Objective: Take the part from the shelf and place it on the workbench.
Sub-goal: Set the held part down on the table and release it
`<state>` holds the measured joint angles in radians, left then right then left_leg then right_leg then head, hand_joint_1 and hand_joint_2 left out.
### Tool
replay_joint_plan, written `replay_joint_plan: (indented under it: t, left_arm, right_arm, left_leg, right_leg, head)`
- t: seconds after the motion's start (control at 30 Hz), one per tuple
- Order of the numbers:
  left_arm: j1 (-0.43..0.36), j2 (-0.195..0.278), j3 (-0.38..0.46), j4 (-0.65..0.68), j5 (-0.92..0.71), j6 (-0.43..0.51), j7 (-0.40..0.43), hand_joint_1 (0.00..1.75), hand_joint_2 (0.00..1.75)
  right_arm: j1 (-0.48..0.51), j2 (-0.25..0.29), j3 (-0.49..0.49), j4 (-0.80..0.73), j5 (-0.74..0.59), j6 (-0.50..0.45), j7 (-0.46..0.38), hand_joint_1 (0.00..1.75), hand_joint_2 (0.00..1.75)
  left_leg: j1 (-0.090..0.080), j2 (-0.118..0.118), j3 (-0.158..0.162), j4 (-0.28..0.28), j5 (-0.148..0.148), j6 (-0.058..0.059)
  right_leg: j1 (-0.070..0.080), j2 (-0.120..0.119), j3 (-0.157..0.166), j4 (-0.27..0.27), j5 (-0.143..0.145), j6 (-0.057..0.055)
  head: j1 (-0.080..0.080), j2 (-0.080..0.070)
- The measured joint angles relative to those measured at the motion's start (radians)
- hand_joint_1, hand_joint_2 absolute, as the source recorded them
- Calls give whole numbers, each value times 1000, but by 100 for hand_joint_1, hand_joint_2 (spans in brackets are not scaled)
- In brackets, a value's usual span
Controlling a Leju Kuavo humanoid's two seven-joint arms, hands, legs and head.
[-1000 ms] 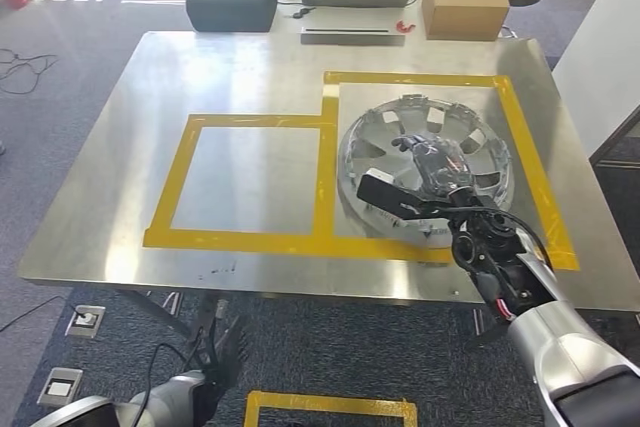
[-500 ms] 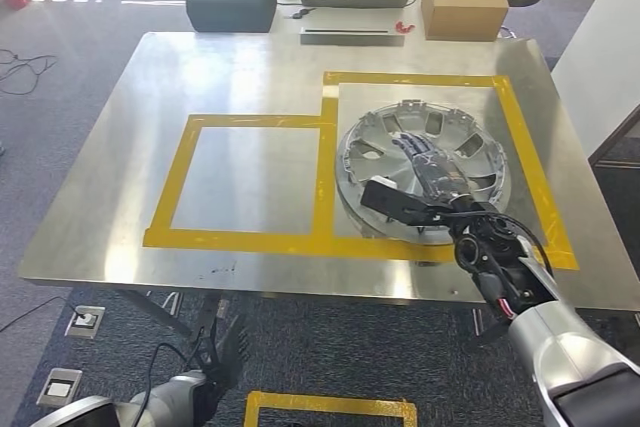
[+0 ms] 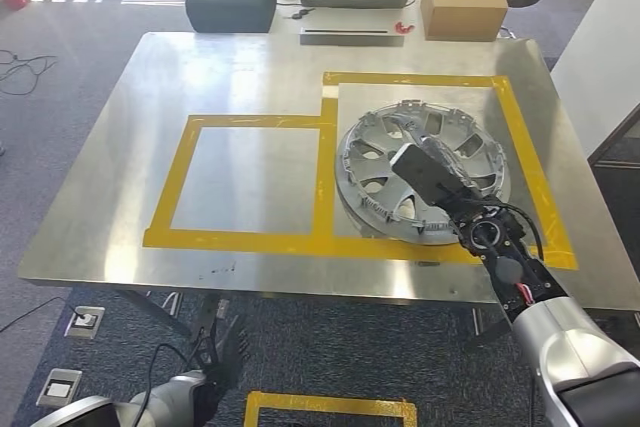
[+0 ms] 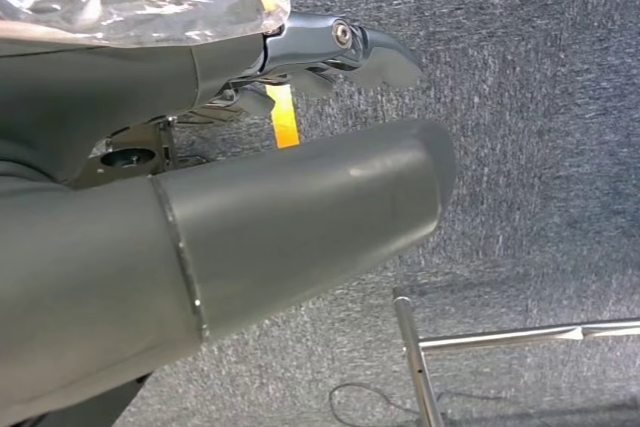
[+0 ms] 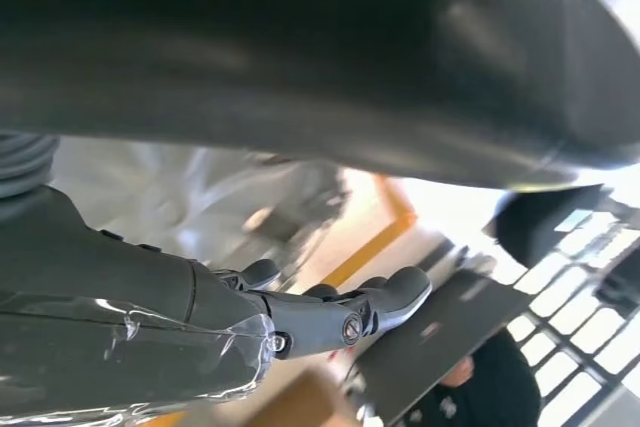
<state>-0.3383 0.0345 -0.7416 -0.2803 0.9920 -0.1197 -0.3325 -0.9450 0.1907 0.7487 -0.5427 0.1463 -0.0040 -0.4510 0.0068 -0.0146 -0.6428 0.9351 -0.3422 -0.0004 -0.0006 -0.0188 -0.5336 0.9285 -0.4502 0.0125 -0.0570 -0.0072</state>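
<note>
- Hubcap point(image 3: 411, 172) lies flat on the metal surface point(image 3: 226, 77), inside the right-hand square of yellow tape point(image 3: 326, 162); being round, it has no long axis, and its ribbed side faces up.
- Right hand point(image 3: 430, 172) hovers over its centre with fingers extended, grasping nothing and hiding the hub.
- Left hand point(image 3: 219, 352) hangs below the surface edge, fingers spread, empty.
- Right wrist view is blurred; the hubcap there is hard to make out.

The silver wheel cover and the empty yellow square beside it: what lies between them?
In the head view, just a yellow tape strip separates the wheel cover from that square.
</note>
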Motion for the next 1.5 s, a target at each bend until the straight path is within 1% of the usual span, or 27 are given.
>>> replay_joint_plan:
  t: [0.03,0.1,0.17,0.27,0.37,0.43,0.53,0.63,0.73,0.9,1.03,1.07,1.17,1.4,1.43,1.5]
  left_arm:
    - [0,1,0,0,4,0,-1,0,0]
    - [1,4,0,0,11,0,-4,0,0]
    - [3,7,0,0,14,0,-6,0,0]
    - [5,12,0,0,15,0,-9,0,0]
    - [6,15,0,0,17,0,-12,0,0]
    - [6,16,0,0,19,0,-13,0,0]
    - [7,20,0,0,29,3,-22,0,0]
    - [12,30,0,0,38,3,-35,0,0]
    - [15,38,0,0,42,3,-41,0,0]
    - [16,41,0,0,45,4,-42,0,0]
    - [26,63,0,0,58,24,-53,0,0]
    - [26,64,0,0,59,27,-53,0,0]
    - [26,65,0,0,60,29,-53,0,0]
    - [27,65,0,0,58,28,-55,0,0]
    - [27,65,0,0,57,27,-55,0,0]
    - [27,66,0,0,54,26,-55,0,0]
  right_arm:
    - [5,-4,-13,-27,-104,37,-3,0,0]
    - [23,-25,-35,-113,-312,88,27,0,0]
    - [44,-53,-49,-216,-439,100,71,0,0]
    - [71,-94,-65,-339,-489,93,96,0,0]
    - [89,-121,-73,-426,-501,88,89,0,0]
    - [101,-137,-77,-476,-533,100,80,0,0]
    - [146,-174,-83,-567,-646,147,79,0,0]
    - [224,-219,-90,-674,-744,198,89,0,0]
    - [271,-245,-94,-740,-772,219,94,0,0]
    - [297,-257,-95,-775,-779,225,94,0,0]
    - [521,-330,-105,-1028,-775,223,72,0,0]
    - [539,-334,-106,-1050,-764,222,66,0,0]
    - [573,-338,-107,-1097,-751,219,57,0,0]
    - [618,-338,-117,-1153,-752,220,53,0,0]
    - [625,-338,-120,-1158,-750,222,54,0,0]
    - [636,-338,-127,-1169,-744,226,58,0,0]
  left_leg:
    - [0,0,0,0,0,0]
    - [0,0,1,0,0,0]
    - [0,1,1,0,0,0]
    - [0,3,2,0,-1,-1]
    - [0,7,2,0,-1,-1]
    - [0,7,3,0,-1,-1]
    - [1,7,5,-1,-1,-1]
    - [1,7,7,-1,-3,-3]
    - [1,8,8,-1,-4,-4]
    - [1,8,8,-1,-5,-4]
    - [0,8,14,-1,-10,-4]
    - [0,9,14,-1,-11,-4]
    - [0,9,15,-2,-11,-5]
    - [0,9,16,-2,-11,-5]
    - [-2,9,15,-1,-13,-3]
    - [-6,8,15,-1,-15,7]
  right_leg:
    - [0,0,0,0,0,0]
    - [0,0,1,0,0,0]
    - [0,1,1,0,0,0]
    - [0,3,1,0,0,0]
    - [0,7,0,0,1,0]
    - [0,8,0,-1,1,0]
    - [1,8,2,-1,1,-1]
    - [1,9,5,-1,0,-1]
    - [1,11,6,-1,0,-1]
    - [1,11,5,-1,-1,-2]
    - [1,11,12,-1,-5,-2]
    - [1,12,12,-1,-5,-3]
    - [1,12,12,-1,-7,-5]
    - [1,12,12,-1,-8,-4]
    - [0,12,14,-3,-7,-3]
    - [-3,11,21,-7,-5,4]
  head:
    - [0,0]
    - [0,0]
    - [0,0]
    - [1,0]
    - [0,0]
    - [0,0]
    - [0,0]
    - [1,0]
    - [0,0]
    - [1,0]
    - [0,0]
    - [1,0]
    - [1,0]
    - [1,0]
    - [1,0]
    - [0,0]
